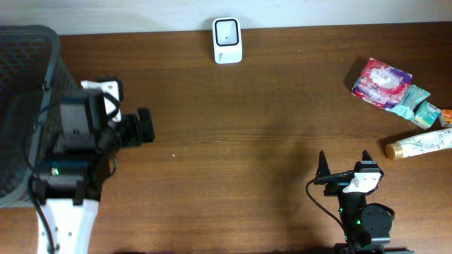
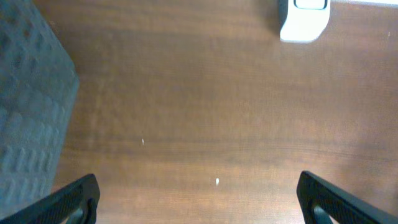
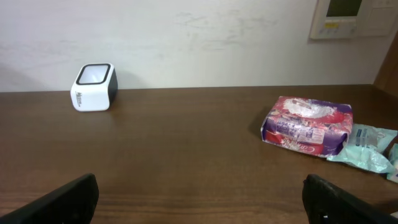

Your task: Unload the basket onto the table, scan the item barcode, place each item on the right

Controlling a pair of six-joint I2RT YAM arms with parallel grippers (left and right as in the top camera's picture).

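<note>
Five small items lie grouped at the far right of the worktop (image 1: 247, 155), none of them held: a pink-and-purple packet (image 1: 381, 82) lies flat and farthest from the robot, two teal sachets (image 1: 418, 106) sit just beside it on its right, an orange item is at the right edge, and a cream bottle (image 1: 419, 144) with a gold cap lies on its side nearer the robot, cap pointing left. No barcode can be made out on any of them. The scanner (image 1: 227, 40), a white block with a dark window on its top face, stands at the far edge of the worktop about midway along, close to the pale wall (image 3: 199, 43) and well apart from the items. The right gripper (image 1: 344, 164) sits low near the front edge on the right side and faces the wall; its jaws are spread wide with only bare wood between them. In its wrist view the scanner is ahead to the left and the packet ahead to the right. The left gripper (image 1: 146, 127) is over the left part of the worktop, pointing toward the middle, its jaws likewise spread wide and pinching nothing. A dark bin (image 1: 25, 63) stands at the left edge beside that arm. A pale wall panel (image 3: 342, 18) hangs above the right end of the worktop.
</note>
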